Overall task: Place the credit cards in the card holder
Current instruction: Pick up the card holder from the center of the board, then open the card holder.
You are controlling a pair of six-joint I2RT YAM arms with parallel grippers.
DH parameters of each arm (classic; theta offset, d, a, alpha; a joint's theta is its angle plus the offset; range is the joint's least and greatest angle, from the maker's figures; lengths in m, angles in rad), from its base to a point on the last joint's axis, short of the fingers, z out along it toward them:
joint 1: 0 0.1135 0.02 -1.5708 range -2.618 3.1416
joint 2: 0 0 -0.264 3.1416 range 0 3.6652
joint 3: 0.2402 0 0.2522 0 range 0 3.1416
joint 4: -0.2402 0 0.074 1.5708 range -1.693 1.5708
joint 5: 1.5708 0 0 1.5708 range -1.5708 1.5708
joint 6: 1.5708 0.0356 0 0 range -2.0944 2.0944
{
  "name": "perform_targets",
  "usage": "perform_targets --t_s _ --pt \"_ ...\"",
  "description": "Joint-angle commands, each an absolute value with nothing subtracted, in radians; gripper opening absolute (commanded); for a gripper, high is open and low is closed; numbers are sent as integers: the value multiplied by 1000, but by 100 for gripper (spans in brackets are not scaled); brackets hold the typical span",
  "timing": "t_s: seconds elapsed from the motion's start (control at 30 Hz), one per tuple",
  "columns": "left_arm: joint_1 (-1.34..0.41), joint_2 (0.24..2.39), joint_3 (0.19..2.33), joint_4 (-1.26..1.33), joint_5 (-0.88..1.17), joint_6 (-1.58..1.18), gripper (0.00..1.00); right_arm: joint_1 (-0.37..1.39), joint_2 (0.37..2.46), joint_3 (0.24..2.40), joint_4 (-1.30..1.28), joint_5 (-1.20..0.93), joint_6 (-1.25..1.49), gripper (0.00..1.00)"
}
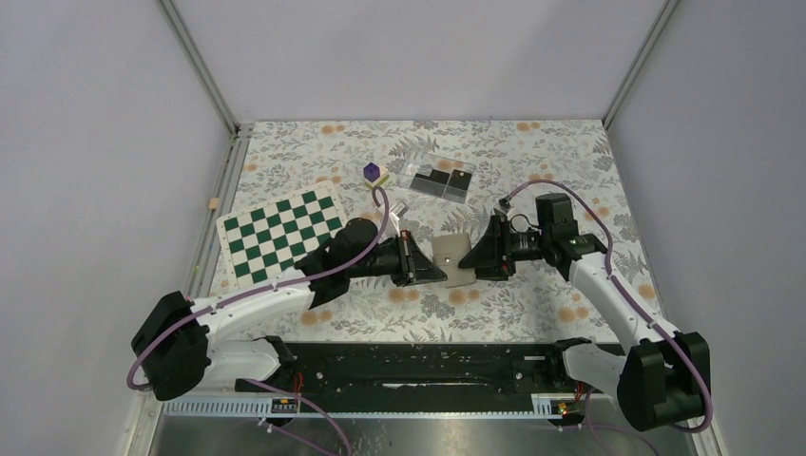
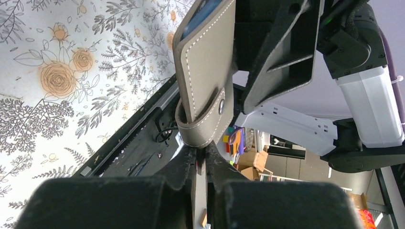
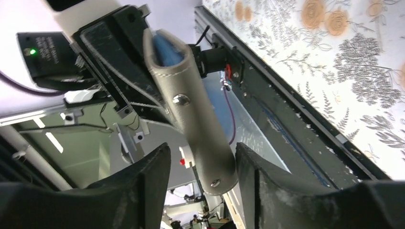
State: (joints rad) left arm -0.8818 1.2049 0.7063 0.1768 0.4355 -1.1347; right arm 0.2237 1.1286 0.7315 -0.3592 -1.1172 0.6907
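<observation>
Your left tool is pressed together on one edge of the card holder, which hangs between the two arms over the middle of the table. Your right tool is spread, with the holder's other end between its fingers. The credit cards lie in the clear box at the far side.

Counted: one card holder, one purple cube, one clear box, one chequered board. Two grippers are recorded: left gripper, right gripper. Black credit cards in the box: number not resolved.
</observation>
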Motion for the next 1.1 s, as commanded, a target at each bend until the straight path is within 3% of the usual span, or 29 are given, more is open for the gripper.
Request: perform_targets --t_s 0.0,0.27,0.33,0.4,0.5,0.6,0.73,1.07 --pt "-883 1172 696 242 455 -1150 0 233 1081 692 -206 -1243 804 56" --pt "-883 1177 712 223 458 -1144 0 251 1073 687 -273 -1257 755 27" --pt "-882 1180 727 193 457 -1131 14 257 1070 689 -297 -1241 740 13" --pt "-883 1173 749 131 438 -1098 35 260 1066 703 -347 -1217 705 0" --pt "-884 1149 823 -84 340 -1020 59 259 1060 742 -482 -1128 611 0" --pt "-894 1160 934 -339 204 -930 70 266 1065 791 -643 -1041 499 0" --pt "-929 1227 1061 -508 109 -863 71 290 1072 851 -778 -914 411 0" --pt "-1075 1468 1297 -650 7 -833 69 339 1064 899 -896 -714 374 0"
